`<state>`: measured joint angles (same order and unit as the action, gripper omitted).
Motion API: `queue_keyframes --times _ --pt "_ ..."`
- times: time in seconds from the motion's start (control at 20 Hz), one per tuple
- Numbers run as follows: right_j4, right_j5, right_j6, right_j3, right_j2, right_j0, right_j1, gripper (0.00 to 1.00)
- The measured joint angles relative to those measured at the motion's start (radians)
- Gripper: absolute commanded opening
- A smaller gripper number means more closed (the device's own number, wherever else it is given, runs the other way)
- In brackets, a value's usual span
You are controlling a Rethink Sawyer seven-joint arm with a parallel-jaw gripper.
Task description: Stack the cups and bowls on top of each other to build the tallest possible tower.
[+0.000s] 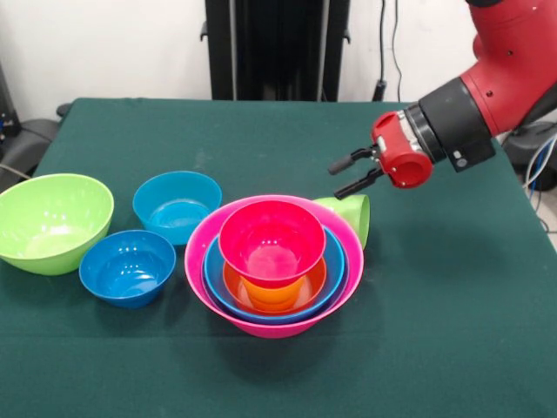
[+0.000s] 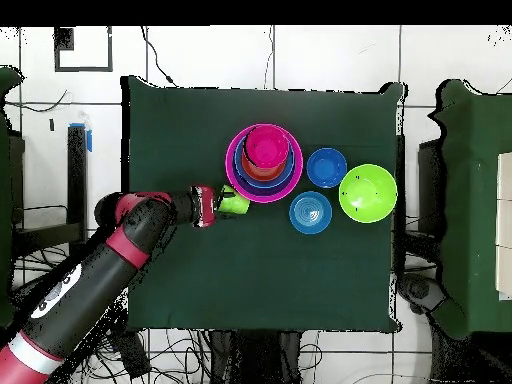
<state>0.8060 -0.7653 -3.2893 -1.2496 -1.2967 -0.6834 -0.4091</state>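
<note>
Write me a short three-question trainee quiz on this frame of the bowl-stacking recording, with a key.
1. True or false: the gripper holds the green cup.
2. How many bowls stand loose on the table, outside the tower?
3. Which bowl sits topmost in the tower? A) blue B) red-pink C) orange

Key:
1. False; its fingers are open above the cup, which lies tipped against the big pink bowl.
2. Three: the green bowl, the light blue bowl and the dark blue bowl.
3. B, the red-pink bowl.

A dark green cloth-covered table [image 1: 261, 139] carries a big glossy pink plastic bowl [image 1: 198, 261], a lime green tumbler [image 1: 352, 213] on its side, two blue bowls [image 1: 127, 266] [image 1: 177, 205] and a large lime green bowl [image 1: 52, 222].
</note>
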Motion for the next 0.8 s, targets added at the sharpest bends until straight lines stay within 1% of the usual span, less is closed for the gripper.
queue_keyframes --times 0.4,0.8 --pt "0.004 -0.067 -0.001 0.040 0.000 0.000 0.001 1.00" --pt "0.018 -0.095 -0.011 0.057 0.000 -0.001 0.003 1.00"
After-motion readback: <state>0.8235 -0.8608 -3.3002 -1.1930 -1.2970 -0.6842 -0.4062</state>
